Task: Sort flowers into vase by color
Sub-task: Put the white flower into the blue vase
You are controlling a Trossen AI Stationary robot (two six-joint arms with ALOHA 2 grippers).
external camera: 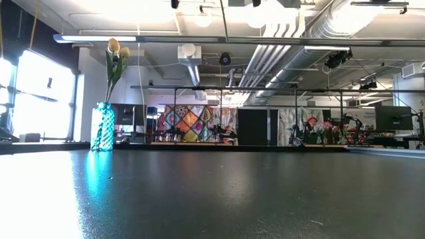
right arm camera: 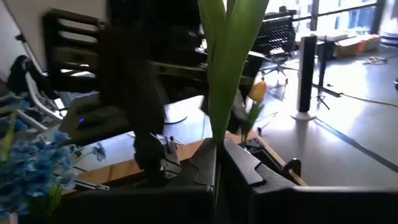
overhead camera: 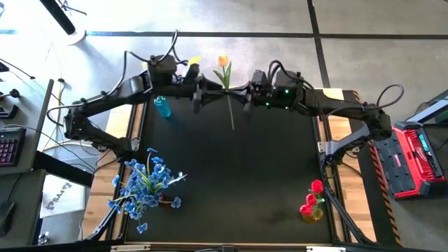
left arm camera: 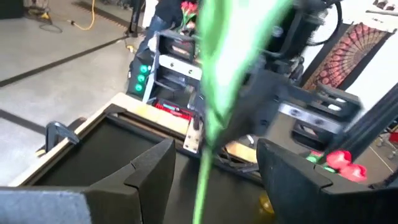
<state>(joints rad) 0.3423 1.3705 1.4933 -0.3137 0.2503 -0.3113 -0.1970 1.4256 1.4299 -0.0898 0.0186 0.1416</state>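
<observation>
R gripper [overhead camera: 246, 93]: clenched on green stem of cream-yellow artificial tulip [overhead camera: 223, 61], held high over table's far edge.
L gripper [overhead camera: 199, 92]: fingers apart, straddling stem, not pinching.
Handling: prob. light, floppy; grip mid-stem.
Teal glass vase [overhead camera: 162, 106]: nearby.

Red toolbox [overhead camera: 413, 157] on floor right of table [overhead camera: 245, 175]; keyboard [overhead camera: 7, 147] far left.

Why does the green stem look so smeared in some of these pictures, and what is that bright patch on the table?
Left wrist view: the stem sits right against the lens, so it blurs. Right wrist view: its leaves are fairly sharp, the arm behind blurred. Low view: window light glares off the table near the teal vase.
</observation>
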